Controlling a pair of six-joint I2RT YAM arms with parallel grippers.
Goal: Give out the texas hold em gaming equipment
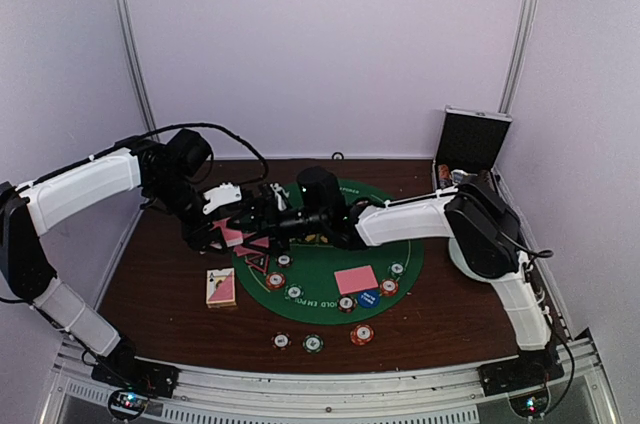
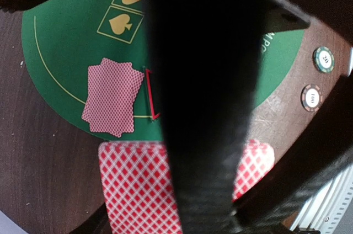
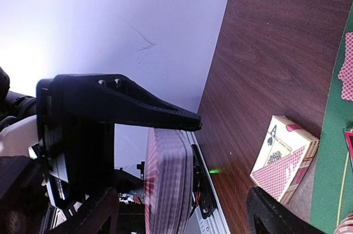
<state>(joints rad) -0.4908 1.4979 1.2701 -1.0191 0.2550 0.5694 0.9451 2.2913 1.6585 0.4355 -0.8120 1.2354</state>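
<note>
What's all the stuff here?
dark brown wooden table: one, under everything.
round green felt mat: one, table's middle.
red-backed deck of playing cards: one, in left gripper.
pink face-down cards: small pile, on mat.
red-and-white card box: one, left of mat.
small round striped poker chips: about nine; red, green, dark; on mat and wood.
blue dealer disc: one, beside pink pile.
black-and-silver case: one, back right corner.
left gripper: black, shut on deck.
right gripper: black, open by deck.

You are looking at a black finger (image 2: 204, 107) covering the middle of the red-backed cards (image 2: 138, 190), which are running off at 6 o'clock.
</note>
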